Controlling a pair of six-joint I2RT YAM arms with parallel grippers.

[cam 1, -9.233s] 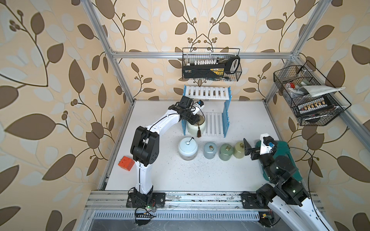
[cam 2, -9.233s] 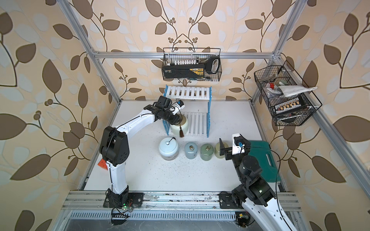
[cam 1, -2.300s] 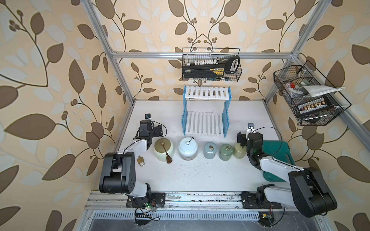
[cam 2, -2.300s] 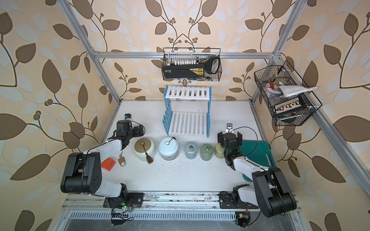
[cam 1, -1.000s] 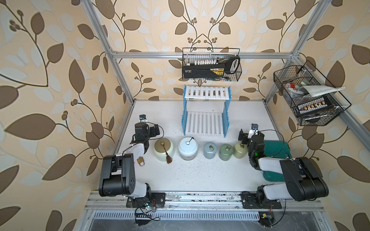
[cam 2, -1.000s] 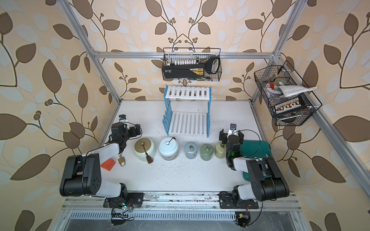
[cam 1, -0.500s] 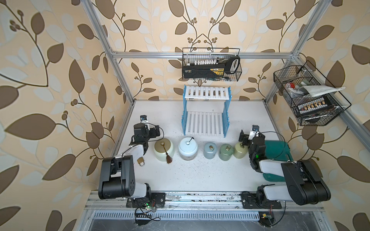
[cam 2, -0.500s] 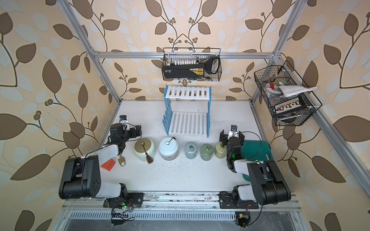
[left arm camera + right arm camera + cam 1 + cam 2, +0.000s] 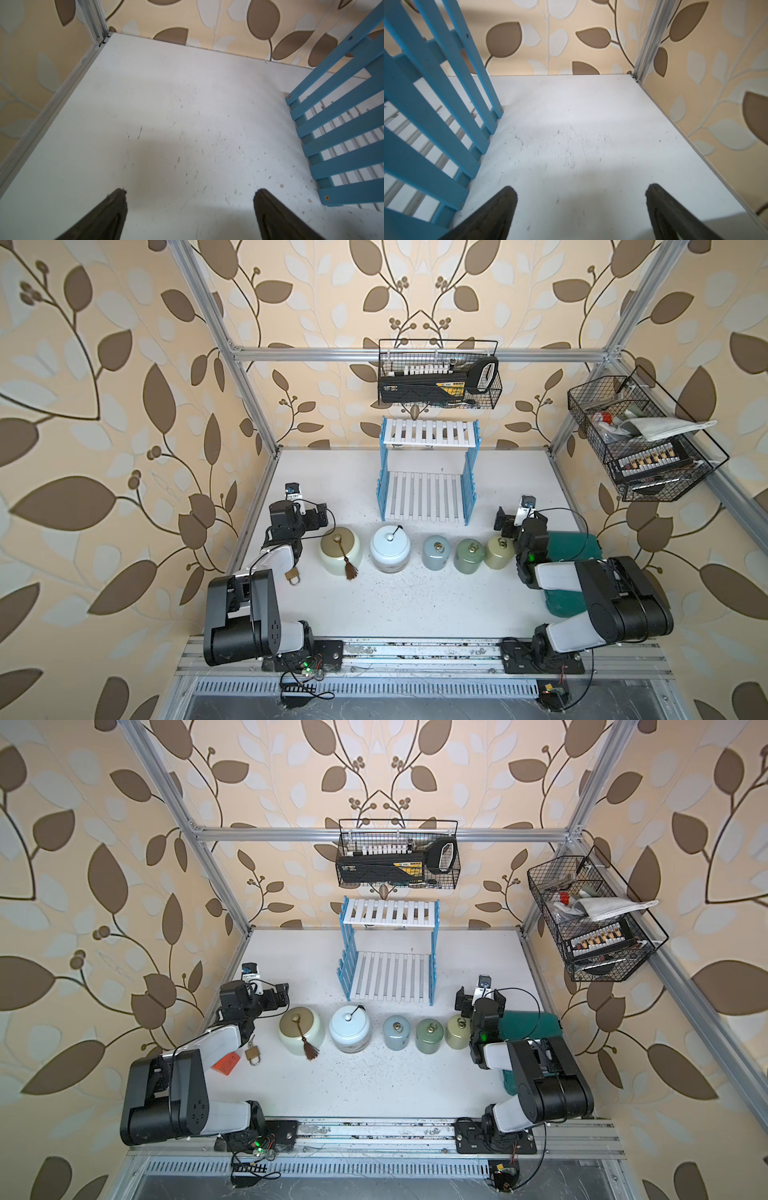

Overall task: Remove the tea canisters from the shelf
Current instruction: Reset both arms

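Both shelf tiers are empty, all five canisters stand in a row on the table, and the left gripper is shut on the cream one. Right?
Not quite. The left gripper is open with nothing between its jaws, as the left wrist view shows; the cream canister stands ungripped. The rest holds: both shelf tiers empty, five canisters in a row on the table.

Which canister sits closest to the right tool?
The yellow-green slim canister, at the row's end by the right tool; the other four stand farther away.
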